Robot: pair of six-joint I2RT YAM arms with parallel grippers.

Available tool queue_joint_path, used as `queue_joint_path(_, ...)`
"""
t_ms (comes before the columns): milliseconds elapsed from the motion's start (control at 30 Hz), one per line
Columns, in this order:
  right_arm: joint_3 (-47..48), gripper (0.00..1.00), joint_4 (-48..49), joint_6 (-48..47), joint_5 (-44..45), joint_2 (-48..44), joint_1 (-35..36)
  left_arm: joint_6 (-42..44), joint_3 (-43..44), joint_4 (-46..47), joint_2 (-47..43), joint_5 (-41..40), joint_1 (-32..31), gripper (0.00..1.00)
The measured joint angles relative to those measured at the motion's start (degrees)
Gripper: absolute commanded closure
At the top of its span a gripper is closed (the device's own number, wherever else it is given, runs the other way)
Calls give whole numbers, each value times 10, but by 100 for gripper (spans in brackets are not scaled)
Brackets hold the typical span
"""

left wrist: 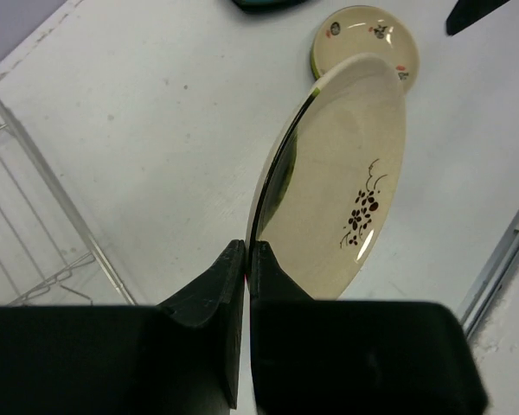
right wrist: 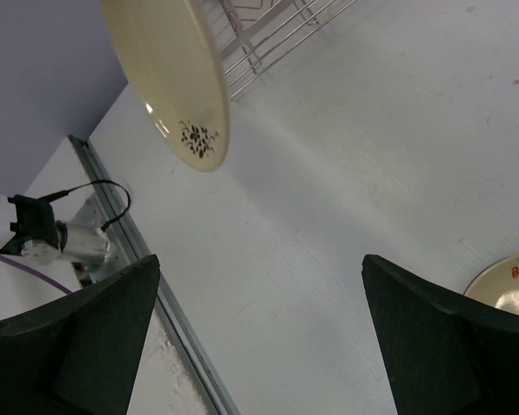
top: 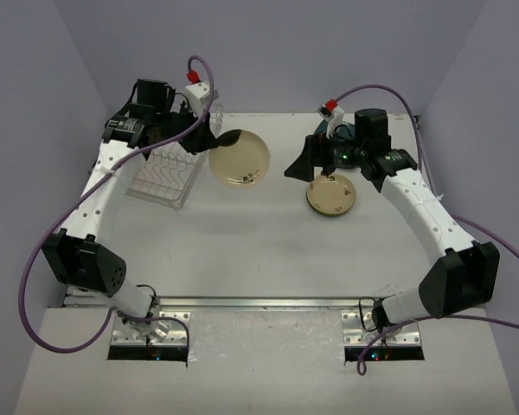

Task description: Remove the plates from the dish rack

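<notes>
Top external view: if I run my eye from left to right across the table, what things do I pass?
Wire dish rack → large cream plate, gripped at its rim by the left gripper → smaller cream plate, lying flat.

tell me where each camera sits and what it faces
Top: above and behind the bases, looking down on table, rack, both arms.
Left wrist: on left arm, looking along the left gripper, shut on the big plate's rim, toward the small plate.
Right wrist: on right arm, looking through the open right gripper at the table.
Shared: all three show rack and both plates.
</notes>
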Motion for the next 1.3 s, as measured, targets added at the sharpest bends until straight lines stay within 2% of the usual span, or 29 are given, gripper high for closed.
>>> queue_joint_path(133,38,3,2,-6,16,29,60,-19,0,-1,8,24,-19,100)
queue_joint_path(233,63,13,-5,-11,33,52,85,-27,0,-3,14,32,-33,100)
queue_joint_path(300,77,38,-9,-13,42,66,88,-31,-2,-3,16,36,-40,100)
queue_joint_path(333,84,42,-10,-13,47,74,89,-32,-3,-4,16,38,-42,100)
queue_joint_path(367,91,56,-12,-16,54,80,90,-33,-5,-4,16,39,-45,100)
queue_joint_path(400,97,79,-14,-17,63,86,91,-34,-6,-3,16,41,-46,100)
queue_joint_path(433,105,93,-16,-17,71,92,92,-36,-7,-3,16,42,-48,100)
queue_joint_path(467,108,100,-17,-18,80,95,92,-37,-8,-3,16,42,-48,100)
queue_joint_path(500,109,100,-18,-19,86,97,92,-38,-9,-2,16,41,-49,100)
queue_joint_path(533,109,100,-21,-19,87,97,92,-39,-10,0,16,37,-49,86)
queue_joint_path(600,109,100,-23,-22,91,96,95,-40,-14,5,17,28,-48,52)
queue_joint_path(667,99,100,-19,-28,106,89,99,-47,-19,11,17,19,-47,11)
queue_joint_path(700,89,100,-18,-31,115,84,98,-53,-22,15,16,14,-46,0)
queue_joint_path(833,29,100,-29,-38,126,51,54,-83,-41,43,15,-15,-26,0)
queue_joint_path(1100,-79,100,-54,-73,130,27,-152,-149,-52,94,15,-74,88,0)
queue_joint_path(1300,-93,100,-70,-110,123,59,-197,-194,-60,117,15,-119,96,0)
